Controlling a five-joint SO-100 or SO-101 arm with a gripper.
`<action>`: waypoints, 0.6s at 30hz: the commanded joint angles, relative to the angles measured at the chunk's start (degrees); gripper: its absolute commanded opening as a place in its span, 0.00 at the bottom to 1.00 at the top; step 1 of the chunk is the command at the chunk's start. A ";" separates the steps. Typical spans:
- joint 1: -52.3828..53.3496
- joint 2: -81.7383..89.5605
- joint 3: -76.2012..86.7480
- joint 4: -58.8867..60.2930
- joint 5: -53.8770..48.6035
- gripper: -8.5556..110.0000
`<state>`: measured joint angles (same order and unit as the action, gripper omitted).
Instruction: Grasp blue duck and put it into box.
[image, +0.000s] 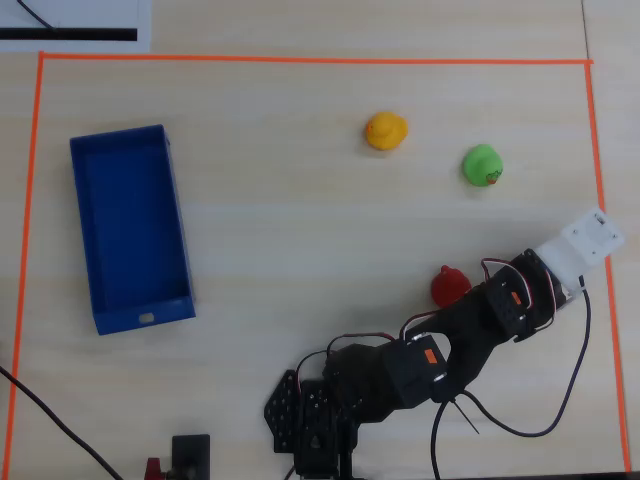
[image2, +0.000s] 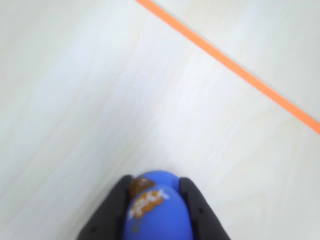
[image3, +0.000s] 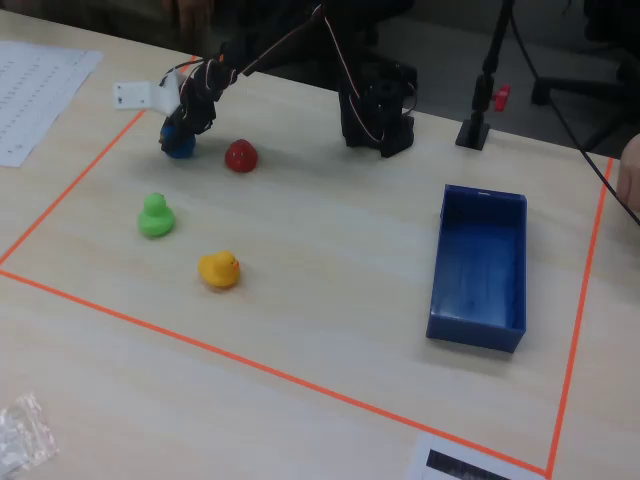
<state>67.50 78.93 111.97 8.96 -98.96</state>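
The fingers (image2: 195, 210) are seen in the wrist view closed snugly on either flank of the blue duck (image2: 156, 207), which sits low at the desk (image3: 330, 250) near the red duck (image3: 240, 156), far from the box (image3: 480, 262). A firm grip is best confirmed before lifting. The duck should then be raised straight up, clear of the red duck, and carried across to the box.

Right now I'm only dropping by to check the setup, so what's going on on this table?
The arm's claw is closed around the blue duck at the table's far edge in the fixed view, close to the red duck. The green duck and yellow duck sit loose on the table. The blue box stands empty across the table, inside the orange tape border.
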 joint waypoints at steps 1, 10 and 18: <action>-0.88 1.05 -0.88 0.09 1.05 0.07; -4.83 6.59 -17.40 24.35 17.23 0.07; -31.73 20.74 -36.39 63.46 40.96 0.07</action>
<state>50.62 90.35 81.47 55.28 -67.41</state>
